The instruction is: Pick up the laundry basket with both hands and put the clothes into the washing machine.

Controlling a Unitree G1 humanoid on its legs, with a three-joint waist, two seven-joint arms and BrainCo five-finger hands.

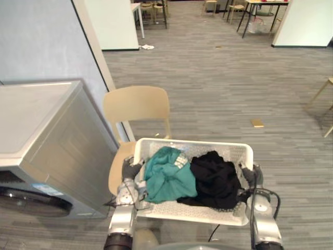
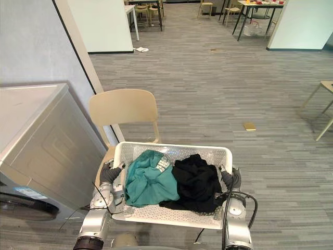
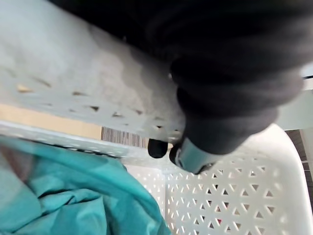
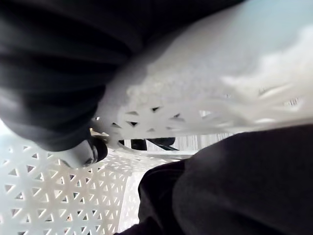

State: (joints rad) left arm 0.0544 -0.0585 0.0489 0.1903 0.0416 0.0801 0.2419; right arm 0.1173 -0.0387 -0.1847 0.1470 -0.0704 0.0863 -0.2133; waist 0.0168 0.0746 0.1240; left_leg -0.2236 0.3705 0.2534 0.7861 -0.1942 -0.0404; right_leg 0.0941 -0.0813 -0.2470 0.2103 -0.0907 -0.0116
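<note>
- Laundry basket (image 1: 197, 142), white with perforated walls, is held between the robot's two hands just right of the washing machine (image 1: 41, 140), at about the height of the machine's front door.
- Left hand (image 1: 129, 171) grasps the basket end nearer the washing machine. Its wrist view shows a dark-tipped digit (image 3: 187, 155) hooked under the rim against the inside wall.
- Right hand (image 1: 251, 176) is clamped on the end farther from the washing machine. A dark-tipped digit (image 4: 91, 151) is likewise tucked inside below the rim.
- Teal garment (image 1: 166, 177) lies bunched in the half of the basket closer to the washing machine, touching the black garment.
- Black garment (image 1: 214, 179) is heaped in the half away from the washing machine.
- Beige chair (image 1: 136, 104) stands just beside the washing machine's right side, its back upright. The basket's corner nearest the machine overlaps the chair seat, but whether the two touch cannot be told.
- Grey plank floor (image 1: 223, 78) runs on to the right of the washing machine and beyond it, with a small tan object (image 1: 257, 123) lying well away from the machine.
</note>
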